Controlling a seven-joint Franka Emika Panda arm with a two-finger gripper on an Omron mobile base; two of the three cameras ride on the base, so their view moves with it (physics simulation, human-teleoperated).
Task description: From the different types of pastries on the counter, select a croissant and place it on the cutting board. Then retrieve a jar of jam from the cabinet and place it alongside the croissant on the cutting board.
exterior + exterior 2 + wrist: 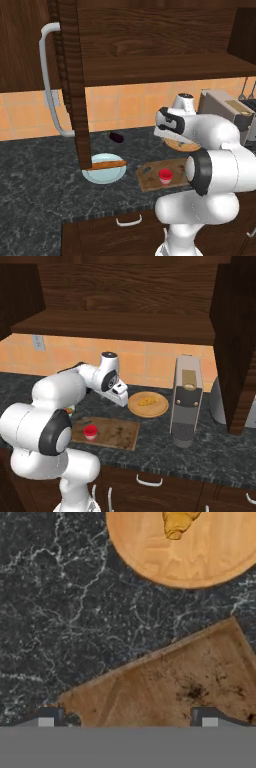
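Observation:
A golden croissant [179, 523] lies on a round wooden plate [150, 557], which also appears behind the cutting board as the round wooden plate [159, 408] holding the croissant [146, 401]. The wooden cutting board [117, 433] lies in front, and a small red jar [90, 431] stands near its left end. That red jar [165, 175] also stands on the board [150, 176] in the left base view. My gripper [127, 722] hovers open over the board's corner [175, 682], short of the plate, with nothing between its fingertips [47, 719]. From the right base view the gripper [121, 397] hangs just left of the plate.
A light blue plate [107, 176] with a long pastry [106, 163] sits left of the board, below the open cabinet door [72, 85]. A dark eggplant [116, 136] lies by the backsplash. A tall grey coffee machine [186, 401] stands right of the wooden plate.

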